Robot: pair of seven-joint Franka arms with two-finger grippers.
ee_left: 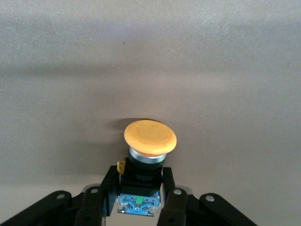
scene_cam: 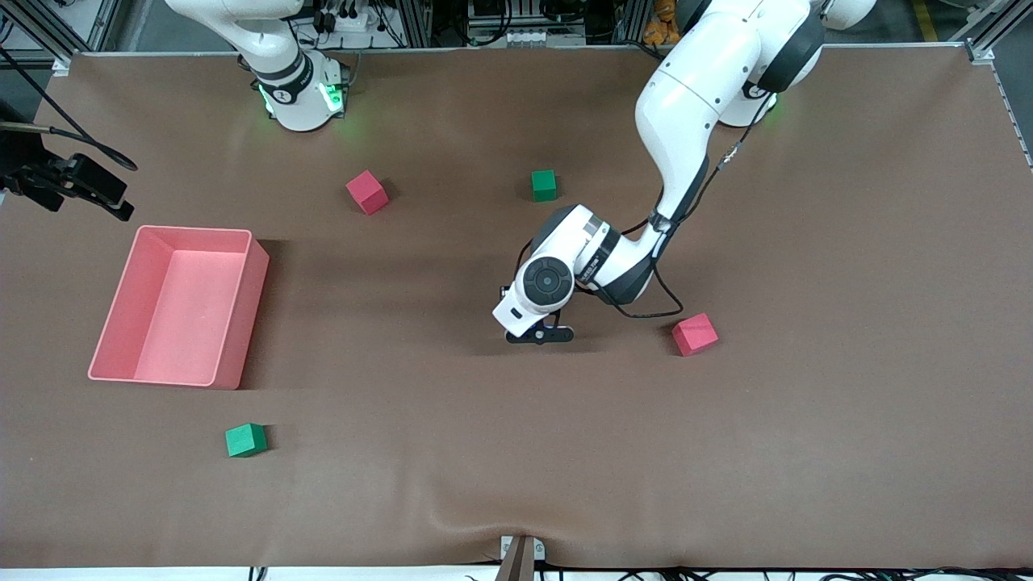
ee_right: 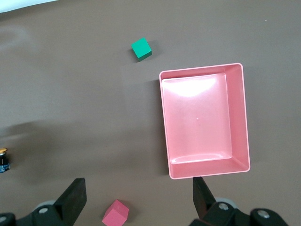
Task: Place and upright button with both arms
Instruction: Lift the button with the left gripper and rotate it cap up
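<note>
While the left gripper (ee_left: 141, 188) sits low over the middle of the table, its two black fingers (ee_left: 109, 186) are clamped on the black body of the button (ee_left: 149, 141), one on each side, so the coming move turns on how that button lies in the grip. In the left wrist view its long axis runs straight out from between the fingers: the bluish end is tucked back toward the palm and the round orange cap points away from the gripper, out over the bare cloth. Judged from this, the button is held lying on its side rather than standing, and the cap would have to swing upward before it can rest on its base; whether it touches the cloth cannot be told. The left arm is plainly the one nearer, since it has the button in hand. In the front view the button is hidden under the wrist. The brown table cloth (scene_cam: 807, 452) is flat and bare around the grip, with a pink cube (scene_cam: 695, 334) close by toward the left arm's end. The right gripper (ee_right: 138, 197) waits high with its fingers spread wide and nothing between them, looking down on the empty pink bin (ee_right: 204, 120), a green cube (ee_right: 141, 49) and another pink cube (ee_right: 115, 213).
</note>
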